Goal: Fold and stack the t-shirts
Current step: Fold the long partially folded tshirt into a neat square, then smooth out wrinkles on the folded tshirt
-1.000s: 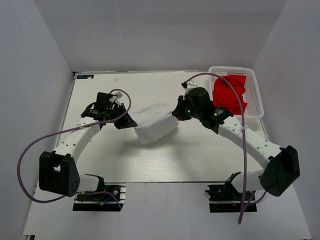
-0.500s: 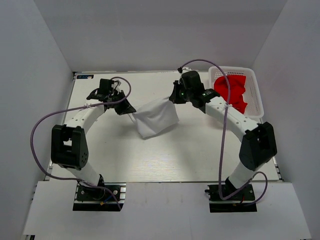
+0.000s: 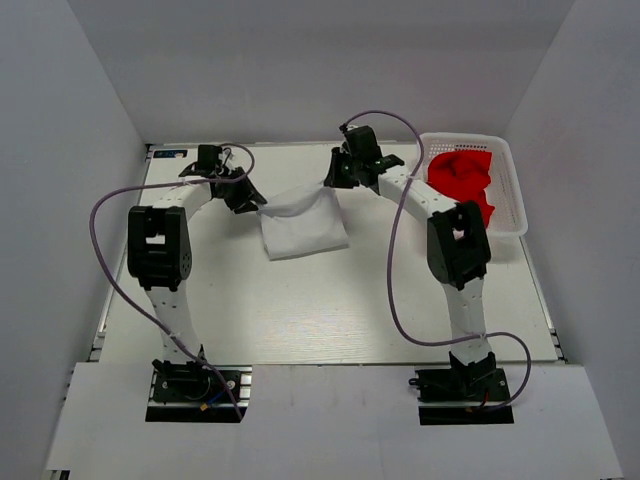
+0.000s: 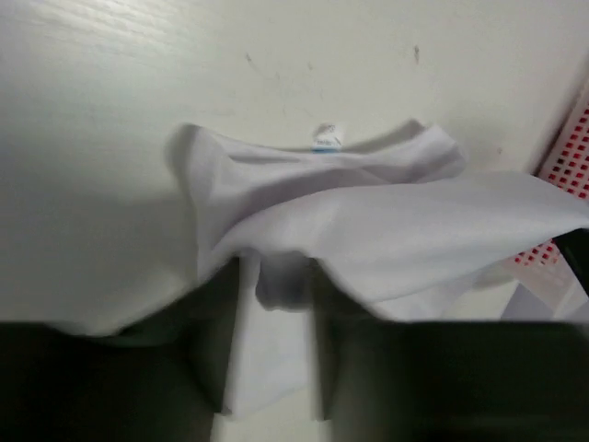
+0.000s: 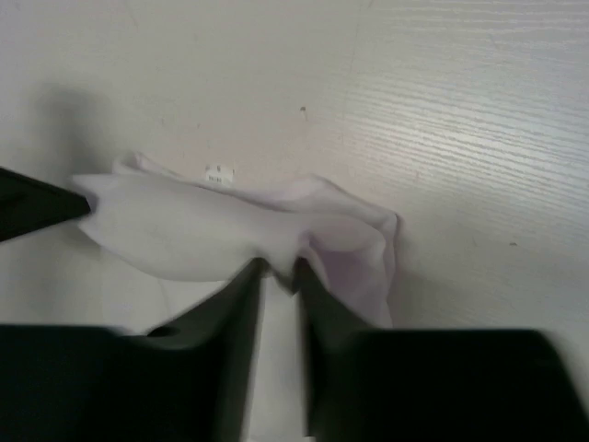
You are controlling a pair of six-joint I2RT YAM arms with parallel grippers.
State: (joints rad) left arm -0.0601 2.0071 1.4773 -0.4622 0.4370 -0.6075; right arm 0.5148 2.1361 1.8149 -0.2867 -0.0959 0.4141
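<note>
White t-shirt [image 3: 303,228] lies folded on the table [image 3: 300,320], roughly mid-width and twd the far half, between the two arms. Far edge is lifted a bit at both corners, rest is flat on the tabletop.

L gripper [image 4: 274,272] is at the shirt's far-left corner. Fingers sit a small way apart w/ a loose fold of white cloth in the gap and draping over the tips. Doesn't look pinched.

R gripper [image 5: 278,269] is at the far-right corner. Fingers nearly together, a bunch of white cloth nipped between the tips, so it's holding the shirt.

Both arms reach fwd to the far side of the table, wrists angled in twd each other across the shirt's far edge.

Neck opening faces up in the L wrist view, small label [image 4: 324,138] w/ a blue mark visible at the collar. Cloth is wrinkled and humped betw the two grip pts.

Red t-shirt [image 3: 458,180] is crumpled inside the white basket [image 3: 515,200] at the table's far-right corner, well apart from the white one. R arm's purple cable passes just to the left of the basket.
</note>
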